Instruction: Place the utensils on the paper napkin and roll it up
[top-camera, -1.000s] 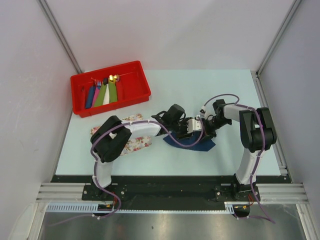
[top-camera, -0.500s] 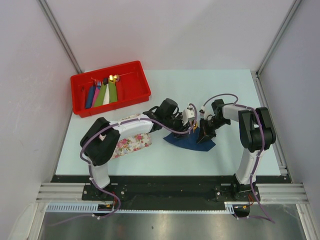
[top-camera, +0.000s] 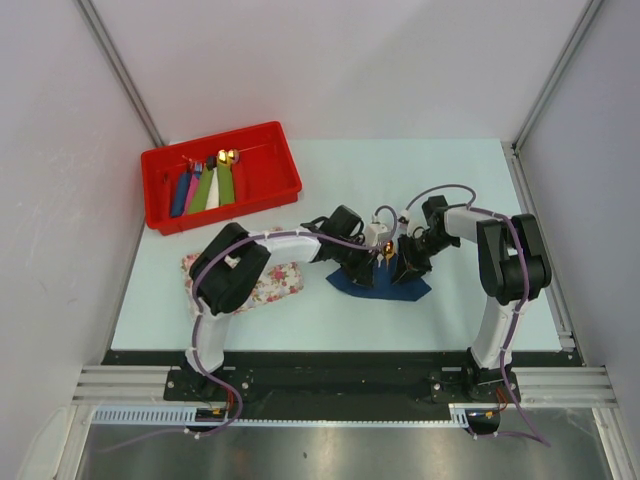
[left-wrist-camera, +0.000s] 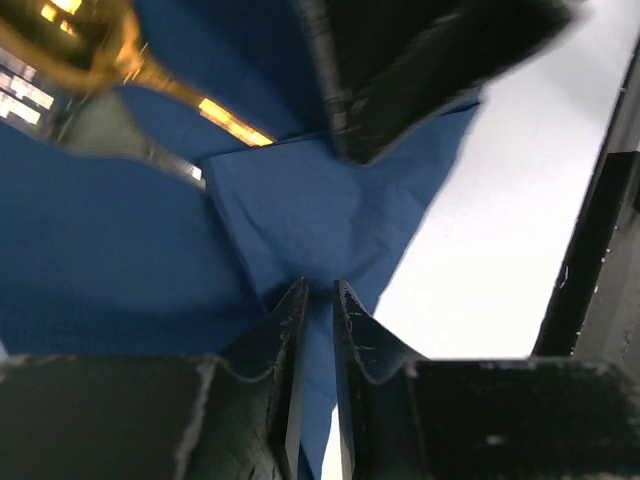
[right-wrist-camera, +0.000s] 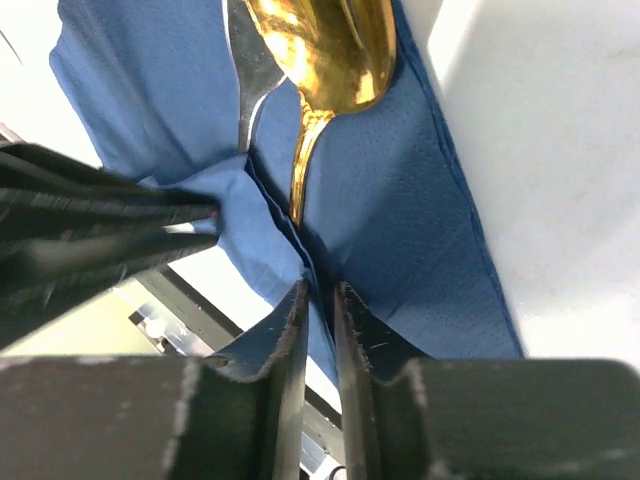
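Both jaws narrow on left gripper (left-wrist-camera: 318, 290) and right gripper (right-wrist-camera: 320, 290), grip unclear; we should pinch the limp, tearable paper napkin (right-wrist-camera: 400, 200) at its fold, off spoon (right-wrist-camera: 320, 45) and fork (right-wrist-camera: 248, 60).

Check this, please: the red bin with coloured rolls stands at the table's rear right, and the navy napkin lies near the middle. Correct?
No. The red bin stands at the rear left, as the top external view shows; the navy napkin does lie near the middle.
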